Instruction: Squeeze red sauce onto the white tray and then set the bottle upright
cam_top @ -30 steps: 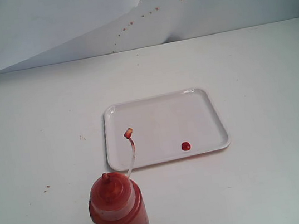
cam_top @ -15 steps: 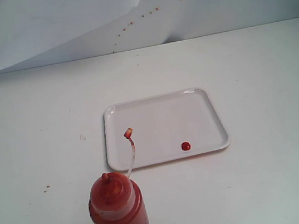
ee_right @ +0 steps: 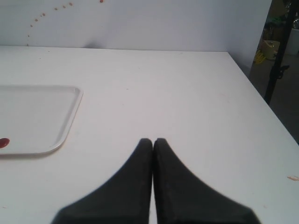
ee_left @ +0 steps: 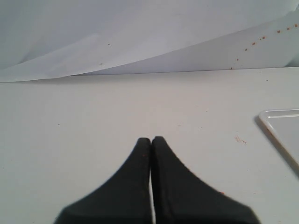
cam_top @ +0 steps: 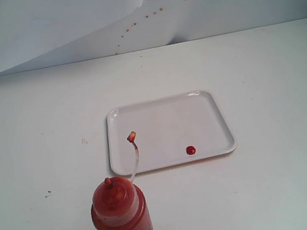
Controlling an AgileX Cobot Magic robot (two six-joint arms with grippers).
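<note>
Left gripper (ee_left: 150,139) and right gripper (ee_right: 153,140) pressed together, empty, over the table (cam_top: 263,75); we see bottle (cam_top: 122,218) upright near white tray (cam_top: 165,113), red sauce (cam_top: 190,150) on that tray.

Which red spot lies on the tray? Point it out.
The glossy round red sauce blob inside the white tray; the other specks are dull brown, up on the backdrop.

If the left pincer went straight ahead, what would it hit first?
Probably nothing nearby: the shut left pincer points across the table, with the white tray off to one side. The first thing in line looks like the white backdrop sheet, though depth is hard to judge.
</note>
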